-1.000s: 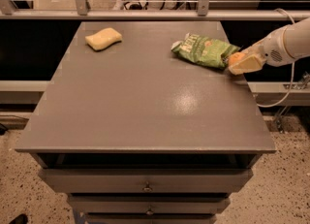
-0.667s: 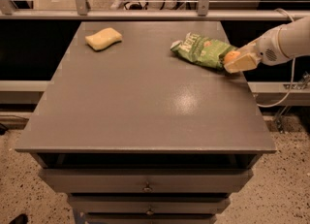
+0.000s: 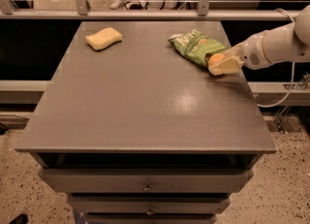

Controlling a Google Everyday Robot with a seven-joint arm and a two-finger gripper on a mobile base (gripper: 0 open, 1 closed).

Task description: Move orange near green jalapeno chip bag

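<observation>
The green jalapeno chip bag [image 3: 197, 46] lies flat on the grey table [image 3: 145, 102] at the back right. The orange [image 3: 215, 59] sits right against the bag's near right edge, held between pale fingers. My gripper [image 3: 219, 64] comes in from the right on a white arm and is shut on the orange, low over the table top. Only the top of the orange shows above the fingers.
A pale yellow wavy-edged sponge [image 3: 103, 38] lies at the back left of the table. A metal rail [image 3: 145, 14] runs behind the table. Drawers [image 3: 145, 184] are below the front edge. A cable hangs off the right side.
The gripper has moved left with the orange, from the table's right edge up to the chip bag's near edge.
</observation>
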